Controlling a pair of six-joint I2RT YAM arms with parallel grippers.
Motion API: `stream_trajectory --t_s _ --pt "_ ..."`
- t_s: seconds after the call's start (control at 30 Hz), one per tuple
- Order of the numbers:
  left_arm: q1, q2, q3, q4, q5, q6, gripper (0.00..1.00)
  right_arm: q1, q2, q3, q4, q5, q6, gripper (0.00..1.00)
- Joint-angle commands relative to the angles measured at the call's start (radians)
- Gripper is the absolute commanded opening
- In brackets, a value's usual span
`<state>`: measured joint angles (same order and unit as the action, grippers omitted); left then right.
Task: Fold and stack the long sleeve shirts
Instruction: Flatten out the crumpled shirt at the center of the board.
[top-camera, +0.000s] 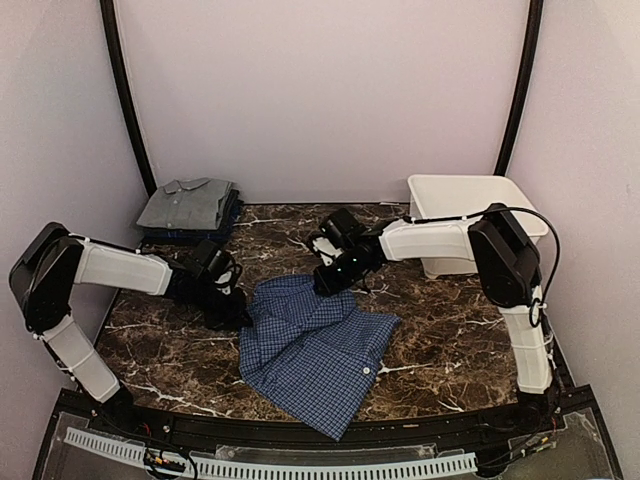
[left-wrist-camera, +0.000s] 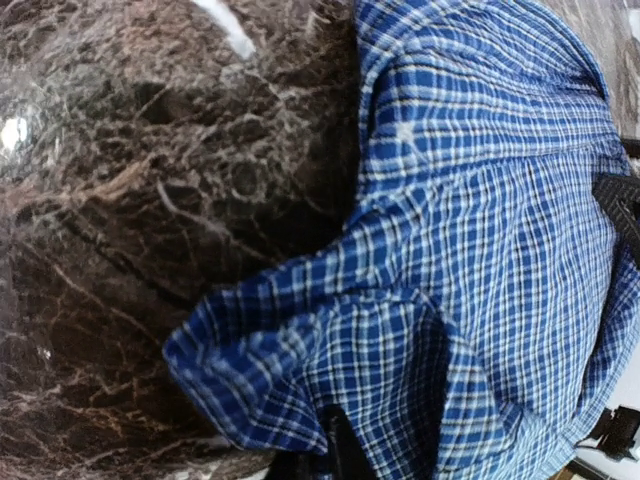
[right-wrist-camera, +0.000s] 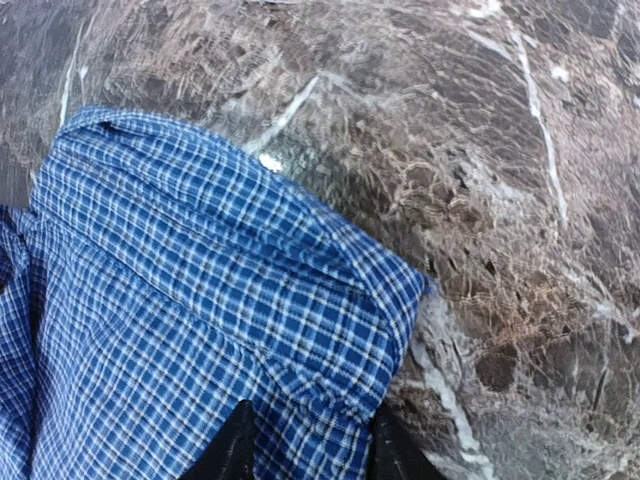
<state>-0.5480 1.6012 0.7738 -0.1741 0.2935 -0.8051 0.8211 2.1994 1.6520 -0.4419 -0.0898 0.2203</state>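
The blue check shirt (top-camera: 315, 350) lies crumpled at the table's middle. My left gripper (top-camera: 232, 312) is at its left edge. In the left wrist view the gripper (left-wrist-camera: 335, 440) is shut on a fold of the shirt (left-wrist-camera: 480, 250), and cloth drapes over one dark finger (left-wrist-camera: 347, 452). My right gripper (top-camera: 330, 278) is at the shirt's far edge. In the right wrist view the gripper (right-wrist-camera: 315, 450) is closing on a thick fold of the shirt (right-wrist-camera: 220, 300) between its two black fingertips (right-wrist-camera: 235, 450). The grey shirt (top-camera: 188, 203) lies folded at the back left, on top of a dark folded cloth.
A white plastic tub (top-camera: 470, 215) stands at the back right, behind my right arm. The table is dark marble (top-camera: 440, 330) with white veins. Curved black posts and pale walls close in the back and sides.
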Motion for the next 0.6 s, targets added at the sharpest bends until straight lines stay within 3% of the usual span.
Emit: stream_trajectory --t_s 0.0,0.1,0.2,0.4,0.57 --pt "-0.003 0.053 0.120 -0.006 -0.050 0.068 0.01 -0.002 0.040 0.070 0.019 -0.026 0.015 0.27" --pt "-0.001 0.114 0.233 -0.042 -0.114 0.115 0.00 -0.002 0.022 0.076 0.005 0.020 0.034 0.10" --pt "0.013 0.175 0.339 -0.071 -0.147 0.182 0.00 -0.002 -0.042 0.039 -0.004 0.083 0.062 0.00" --pt "0.045 0.363 0.623 -0.100 -0.147 0.305 0.00 -0.008 -0.189 -0.068 0.011 0.260 0.119 0.00" --pt "0.063 0.532 0.886 -0.137 -0.141 0.374 0.00 -0.095 -0.136 0.011 0.054 0.293 0.079 0.00"
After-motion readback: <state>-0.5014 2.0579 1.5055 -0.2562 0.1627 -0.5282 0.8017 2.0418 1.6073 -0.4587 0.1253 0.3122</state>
